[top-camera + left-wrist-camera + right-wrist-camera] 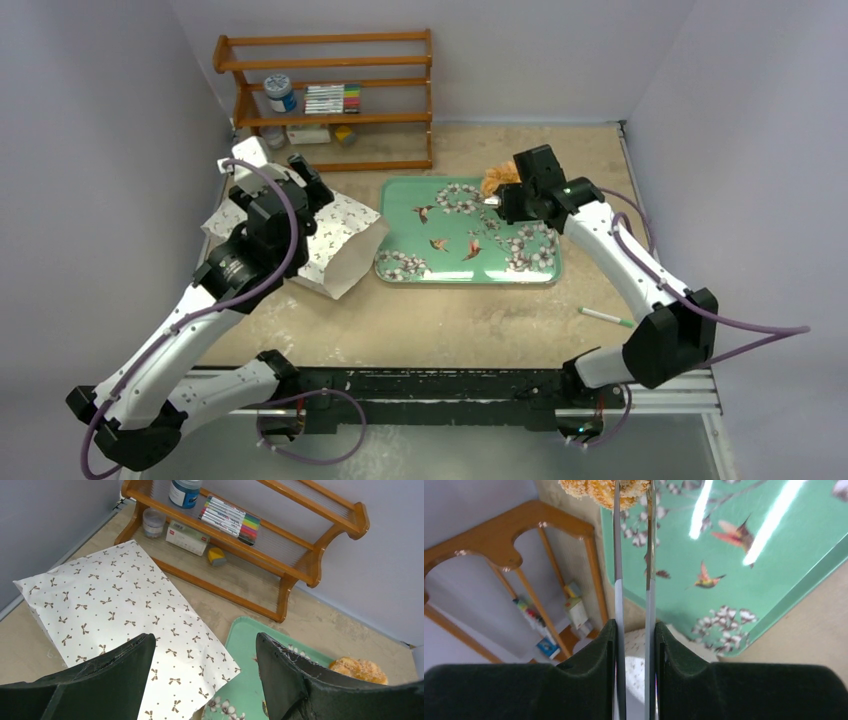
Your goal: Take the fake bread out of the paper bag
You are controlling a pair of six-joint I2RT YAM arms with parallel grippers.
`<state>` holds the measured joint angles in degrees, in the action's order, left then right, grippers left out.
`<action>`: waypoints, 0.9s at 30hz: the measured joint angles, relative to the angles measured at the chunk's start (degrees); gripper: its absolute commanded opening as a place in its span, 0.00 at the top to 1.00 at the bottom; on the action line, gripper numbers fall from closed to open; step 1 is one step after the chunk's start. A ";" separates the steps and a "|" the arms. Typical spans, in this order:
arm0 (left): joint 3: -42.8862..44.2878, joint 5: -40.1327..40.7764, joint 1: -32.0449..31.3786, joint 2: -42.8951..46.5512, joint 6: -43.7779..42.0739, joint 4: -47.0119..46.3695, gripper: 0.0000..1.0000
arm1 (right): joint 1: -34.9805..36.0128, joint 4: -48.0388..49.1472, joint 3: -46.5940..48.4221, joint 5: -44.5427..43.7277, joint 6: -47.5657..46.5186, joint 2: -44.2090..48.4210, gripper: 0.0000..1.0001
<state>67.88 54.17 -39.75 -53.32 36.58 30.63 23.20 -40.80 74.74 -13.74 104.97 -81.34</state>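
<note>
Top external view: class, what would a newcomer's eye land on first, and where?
The mint-green rectangular tray printed with flowers and birds fills the middle of the tan table. Left of it lies a creased white paper bag dotted with small dark bows, the left tool open above it. At the tray's far edge sits a golden crumbly round pastry, the right tool's narrow tips right by it.
</note>
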 measured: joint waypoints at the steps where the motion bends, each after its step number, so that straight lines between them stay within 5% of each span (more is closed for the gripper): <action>1: 0.31 0.00 0.00 -0.09 -0.13 0.31 0.26 | 0.04 0.87 -0.63 1.44 1.38 0.35 1.00; 15: 2.67 -1.07 0.00 -1.42 -0.31 3.89 0.27 | 0.20 13.99 -10.60 5.44 13.03 10.99 1.00; 27: 3.93 -1.95 0.00 -1.66 -0.79 6.54 0.26 | 0.22 11.02 -19.47 2.99 13.77 23.30 1.00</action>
<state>71.81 52.23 -39.75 -54.98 35.79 37.17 23.42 -29.78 55.27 -10.74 118.74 -58.04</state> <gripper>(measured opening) 0.739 0.279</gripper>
